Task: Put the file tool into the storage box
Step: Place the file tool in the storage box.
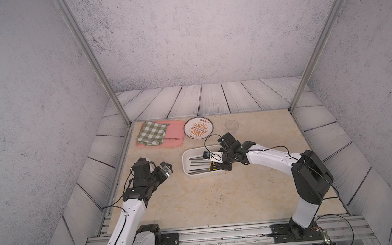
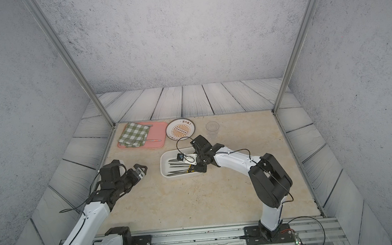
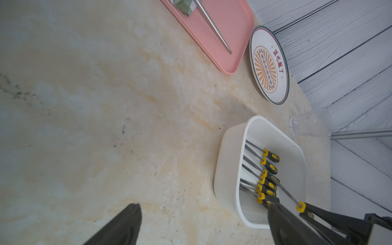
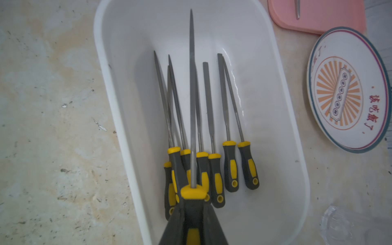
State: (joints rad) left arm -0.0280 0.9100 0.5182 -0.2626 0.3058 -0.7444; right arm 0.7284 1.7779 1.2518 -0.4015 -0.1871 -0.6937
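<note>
Placement: right gripper (image 4: 193,203) is pinching file tool (image 4: 192,95), storage box (image 4: 265,63) lying under jaws. Next is probably needing lowering, releasing. Left gripper (image 3: 203,209) is idling, spread.

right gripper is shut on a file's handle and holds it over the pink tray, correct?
Wrong place: the right gripper is shut on the handle of the file and holds it over the white storage box, not the pink tray; the right wrist view shows it.

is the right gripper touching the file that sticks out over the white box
Touching. The right wrist view shows the right gripper shut on the file, clamping both sides of its grey and yellow handle.
</note>
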